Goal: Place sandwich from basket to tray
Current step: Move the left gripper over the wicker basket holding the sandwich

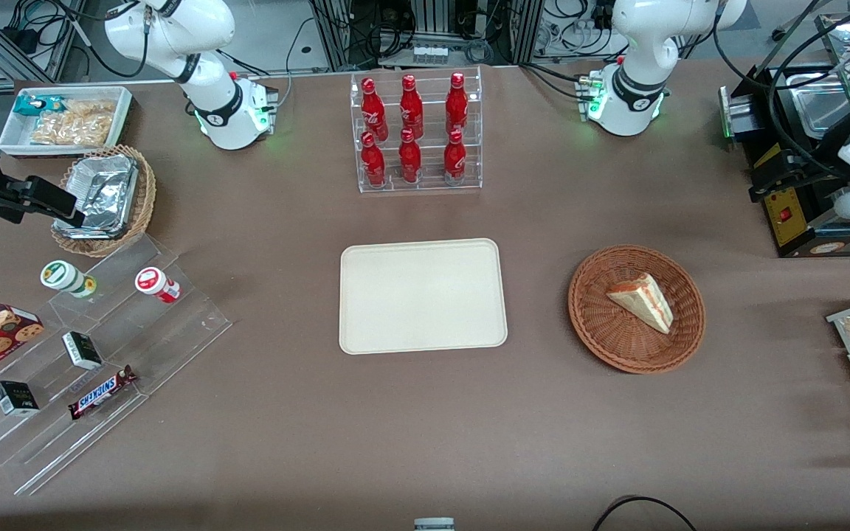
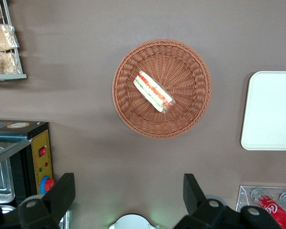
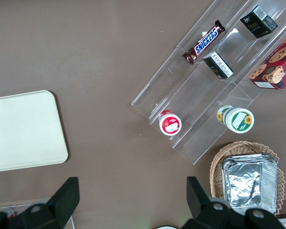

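The sandwich (image 2: 154,91) lies on its side in the round basket (image 2: 128,114), toward the working arm's end of the brown tabletop (image 1: 285,413). The tool (image 2: 128,198) hangs high above the basket's edge, fingers spread wide and holding nothing. The wedge appears soft, light and easily crushed; a gentle hold across its two bread faces, mid-length, seems safest. The tray (image 1: 366,324) sits bare beside the basket, with open tabletop between them.
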You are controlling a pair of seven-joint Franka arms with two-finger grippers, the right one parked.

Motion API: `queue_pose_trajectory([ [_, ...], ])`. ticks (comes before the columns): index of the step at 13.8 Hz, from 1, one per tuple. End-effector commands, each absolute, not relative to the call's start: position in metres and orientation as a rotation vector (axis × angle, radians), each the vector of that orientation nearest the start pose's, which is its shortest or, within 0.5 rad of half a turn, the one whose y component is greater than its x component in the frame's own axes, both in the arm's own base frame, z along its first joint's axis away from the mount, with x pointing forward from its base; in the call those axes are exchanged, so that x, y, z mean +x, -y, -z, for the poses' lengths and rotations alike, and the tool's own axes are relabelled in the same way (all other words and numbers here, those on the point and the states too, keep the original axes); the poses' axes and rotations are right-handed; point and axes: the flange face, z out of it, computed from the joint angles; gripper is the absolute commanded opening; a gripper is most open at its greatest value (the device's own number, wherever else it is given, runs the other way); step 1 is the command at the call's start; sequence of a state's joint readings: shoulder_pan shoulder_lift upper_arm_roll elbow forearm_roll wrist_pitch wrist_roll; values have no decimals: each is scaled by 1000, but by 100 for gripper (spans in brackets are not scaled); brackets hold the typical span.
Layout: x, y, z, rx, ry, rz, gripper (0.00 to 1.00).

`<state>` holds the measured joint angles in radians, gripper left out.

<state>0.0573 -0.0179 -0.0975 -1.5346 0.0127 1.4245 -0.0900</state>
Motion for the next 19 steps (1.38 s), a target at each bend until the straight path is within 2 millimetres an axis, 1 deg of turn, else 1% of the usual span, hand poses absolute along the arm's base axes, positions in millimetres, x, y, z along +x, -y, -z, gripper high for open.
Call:
queue_pose_trajectory([
  [1, 530, 10, -644, -3135, 88, -166, 100],
  [2, 532, 12, -640, -3135, 93, -174, 100],
  [4, 544, 16, -619, -3126, 98, -225, 100],
  [5, 551, 17, -607, -3119, 143, -249, 100],
  [7, 565, 36, -573, -3092, 270, -293, 100],
  [9, 573, 45, -538, -3089, 305, -254, 100],
  [10, 573, 46, -520, -3092, 312, -230, 100],
  [11, 571, 46, -501, -3080, 374, -228, 100],
  [15, 559, 48, -451, -3035, 683, -141, 100],
  [16, 556, 51, -439, -3013, 791, -116, 100],
  [19, 549, 71, -409, -2931, 1085, -51, 100],
])
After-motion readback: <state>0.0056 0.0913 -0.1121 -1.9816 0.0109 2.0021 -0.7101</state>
